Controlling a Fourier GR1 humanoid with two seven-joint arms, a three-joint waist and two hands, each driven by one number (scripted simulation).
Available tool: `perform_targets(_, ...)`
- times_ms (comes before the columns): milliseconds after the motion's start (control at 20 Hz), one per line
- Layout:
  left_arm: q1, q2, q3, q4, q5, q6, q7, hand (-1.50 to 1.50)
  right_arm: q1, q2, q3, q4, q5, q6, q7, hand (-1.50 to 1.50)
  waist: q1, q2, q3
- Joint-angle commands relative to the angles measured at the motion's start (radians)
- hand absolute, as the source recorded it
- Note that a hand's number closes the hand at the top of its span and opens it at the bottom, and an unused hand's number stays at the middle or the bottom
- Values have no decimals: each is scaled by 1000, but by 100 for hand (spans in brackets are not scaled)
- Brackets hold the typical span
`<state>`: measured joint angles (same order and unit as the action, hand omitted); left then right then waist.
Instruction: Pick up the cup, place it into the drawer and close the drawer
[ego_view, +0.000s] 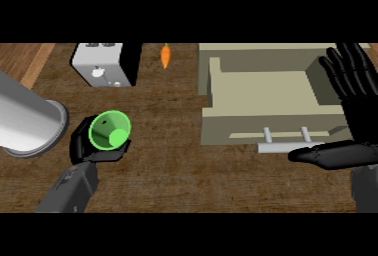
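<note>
The left hand (92, 150) curled round the green cup (110, 130). The open drawer (221, 80) lay well to its right. The right hand (354, 100) rested there, fingers straight.

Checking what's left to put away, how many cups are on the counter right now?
1. The green cup is at the counter's left, held in the left hand, beside a large metal cylinder. No others show.

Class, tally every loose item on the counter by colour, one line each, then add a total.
Green: 1, cup
Orange: 1, carrot
White: 1, toaster
Silver: 1, pot
Total: 4
</note>
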<state>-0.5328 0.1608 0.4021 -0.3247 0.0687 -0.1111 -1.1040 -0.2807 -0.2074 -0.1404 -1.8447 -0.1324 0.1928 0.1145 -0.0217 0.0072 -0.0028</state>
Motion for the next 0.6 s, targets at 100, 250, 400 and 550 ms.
perform_targets(100,-80,-55,-79,-83,-34,-83,-12,150,64,13,6,-7,22,0,-35,-150,13,-9,3)
perform_targets(250,-164,-80,-99,-170,-27,-29,87,150,30,-12,-8,-32,-2,4,24,-150,21,-14,4)
perform_targets(400,-160,-91,-137,-259,-29,-37,167,150,50,-45,-58,-50,-40,30,18,-150,22,-14,4)
perform_targets(550,-250,-121,-177,-342,-32,-24,296,150,28,-30,-45,-15,-13,7,15,-150,27,-15,4)
